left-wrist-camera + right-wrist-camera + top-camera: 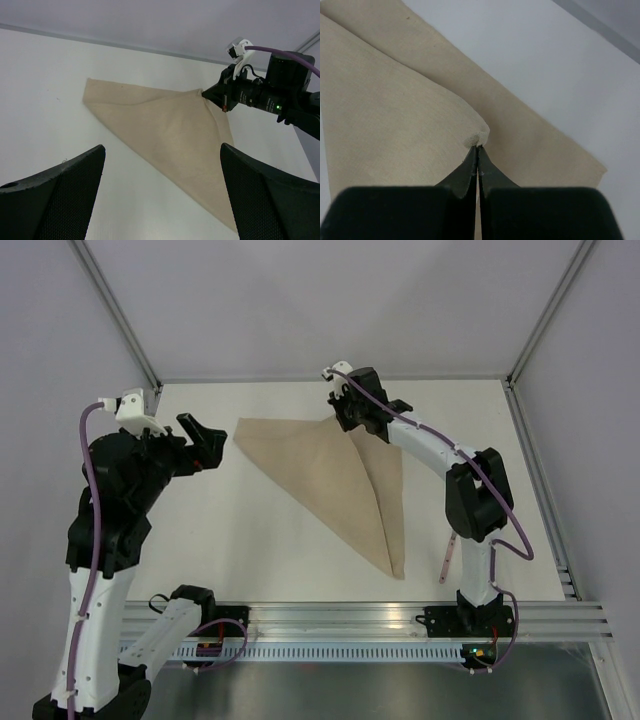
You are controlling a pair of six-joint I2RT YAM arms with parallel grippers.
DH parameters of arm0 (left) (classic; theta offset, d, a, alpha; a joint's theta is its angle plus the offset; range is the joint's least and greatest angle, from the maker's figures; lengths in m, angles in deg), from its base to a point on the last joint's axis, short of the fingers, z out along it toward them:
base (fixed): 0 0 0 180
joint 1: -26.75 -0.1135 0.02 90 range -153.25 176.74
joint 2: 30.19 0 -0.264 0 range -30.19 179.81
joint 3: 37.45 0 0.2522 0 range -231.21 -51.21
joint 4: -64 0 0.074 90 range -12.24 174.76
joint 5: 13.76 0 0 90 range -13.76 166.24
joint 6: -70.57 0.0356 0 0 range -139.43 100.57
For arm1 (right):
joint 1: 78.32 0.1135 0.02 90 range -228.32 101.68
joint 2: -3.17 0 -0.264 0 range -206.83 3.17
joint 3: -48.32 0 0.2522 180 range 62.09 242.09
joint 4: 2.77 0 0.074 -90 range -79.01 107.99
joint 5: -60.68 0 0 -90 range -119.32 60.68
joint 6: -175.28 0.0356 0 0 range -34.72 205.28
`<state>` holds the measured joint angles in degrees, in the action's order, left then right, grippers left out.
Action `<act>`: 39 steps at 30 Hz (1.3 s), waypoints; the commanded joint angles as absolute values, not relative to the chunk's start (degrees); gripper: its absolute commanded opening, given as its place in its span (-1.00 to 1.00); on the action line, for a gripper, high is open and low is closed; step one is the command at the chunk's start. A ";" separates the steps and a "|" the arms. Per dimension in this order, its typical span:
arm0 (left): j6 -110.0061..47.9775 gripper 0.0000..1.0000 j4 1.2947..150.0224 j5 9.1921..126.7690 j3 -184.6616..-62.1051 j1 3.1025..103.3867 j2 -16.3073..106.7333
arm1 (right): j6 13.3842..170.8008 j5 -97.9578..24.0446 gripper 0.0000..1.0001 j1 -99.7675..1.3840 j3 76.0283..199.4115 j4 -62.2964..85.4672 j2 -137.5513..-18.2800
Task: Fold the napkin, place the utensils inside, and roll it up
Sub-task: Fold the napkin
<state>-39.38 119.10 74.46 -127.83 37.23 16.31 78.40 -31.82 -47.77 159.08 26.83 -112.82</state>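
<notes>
The tan napkin [330, 475] lies on the white table, one flap drawn over so it forms a long triangle pointing toward the near edge. At the napkin's far corner my right gripper [340, 420] is shut on the tip of the lifted flap. The right wrist view shows its fingertips pinching the cloth [395, 115] at the gripper [477, 146]. My left gripper [214, 443] hovers open just left of the napkin, with nothing between its fingers. In the left wrist view the napkin [170, 125] lies beyond the wide-apart jaws. The pink-handled fork [447, 558] lies right of the napkin.
The right arm's elbow [480, 495] stands over the table's right part, close to the fork. A metal rail [400, 615] runs along the near edge. Grey walls and frame posts enclose the table at the back and sides.
</notes>
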 commanded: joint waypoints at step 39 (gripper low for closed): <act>-41.67 0.99 113.45 71.23 -124.69 37.29 18.85 | 80.89 -31.60 -0.99 -58.45 151.12 20.83 -105.64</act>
